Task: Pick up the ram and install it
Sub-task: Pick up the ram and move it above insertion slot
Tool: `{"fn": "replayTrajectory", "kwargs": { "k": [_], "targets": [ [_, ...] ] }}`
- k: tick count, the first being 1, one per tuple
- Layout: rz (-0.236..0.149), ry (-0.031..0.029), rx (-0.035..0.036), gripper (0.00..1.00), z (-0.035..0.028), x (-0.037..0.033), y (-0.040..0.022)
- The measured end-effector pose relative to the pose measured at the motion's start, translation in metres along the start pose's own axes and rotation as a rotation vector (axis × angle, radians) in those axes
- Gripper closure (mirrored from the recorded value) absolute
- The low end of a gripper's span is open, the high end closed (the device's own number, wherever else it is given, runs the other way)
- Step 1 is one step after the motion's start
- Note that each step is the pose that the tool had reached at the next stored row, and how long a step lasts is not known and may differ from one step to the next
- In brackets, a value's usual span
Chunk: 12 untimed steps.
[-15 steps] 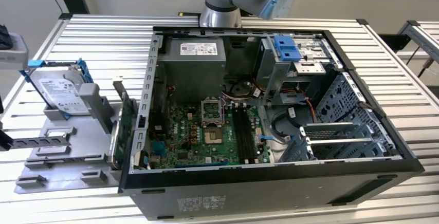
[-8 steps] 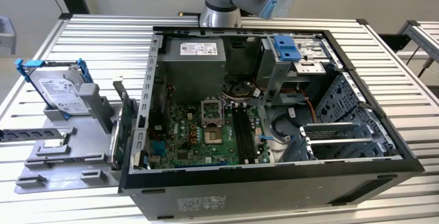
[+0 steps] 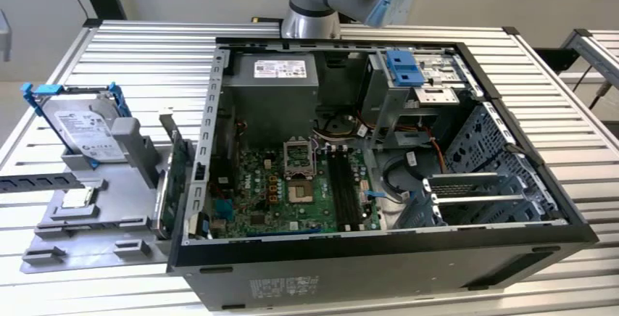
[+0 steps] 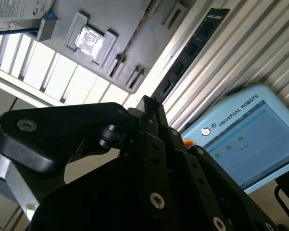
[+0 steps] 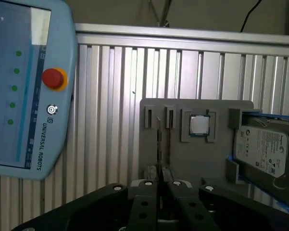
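One ram [image 4: 187,53] | gripped edge-on between fingers [image 5: 143,197] | grey tray [image 5: 192,103] beyond

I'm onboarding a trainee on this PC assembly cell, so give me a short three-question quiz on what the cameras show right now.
1. True or false: the ram is seated in a slot of the motherboard.
2. Which part lies on the grey tray beside the hard drive? A) a processor chip B) a fan C) a screwdriver
3. In a word or two: what does the gripper hold?

Key: 1. False, it is away from the case, clamped in the gripper. 2. A. 3. The ram.
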<state>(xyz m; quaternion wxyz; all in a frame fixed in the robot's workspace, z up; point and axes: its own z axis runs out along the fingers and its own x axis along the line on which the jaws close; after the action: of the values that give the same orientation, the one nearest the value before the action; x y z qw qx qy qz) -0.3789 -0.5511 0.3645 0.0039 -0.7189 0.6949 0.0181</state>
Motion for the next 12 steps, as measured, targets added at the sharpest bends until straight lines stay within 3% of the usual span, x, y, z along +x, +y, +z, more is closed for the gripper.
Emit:
{"fn": "replayTrajectory", "kwargs": {
  "k": [12],
  "targets": [
    [0.0, 0.0003, 0.0001, 1.0, -0.0341, -0.0019, 0.0006]
  ]
}}
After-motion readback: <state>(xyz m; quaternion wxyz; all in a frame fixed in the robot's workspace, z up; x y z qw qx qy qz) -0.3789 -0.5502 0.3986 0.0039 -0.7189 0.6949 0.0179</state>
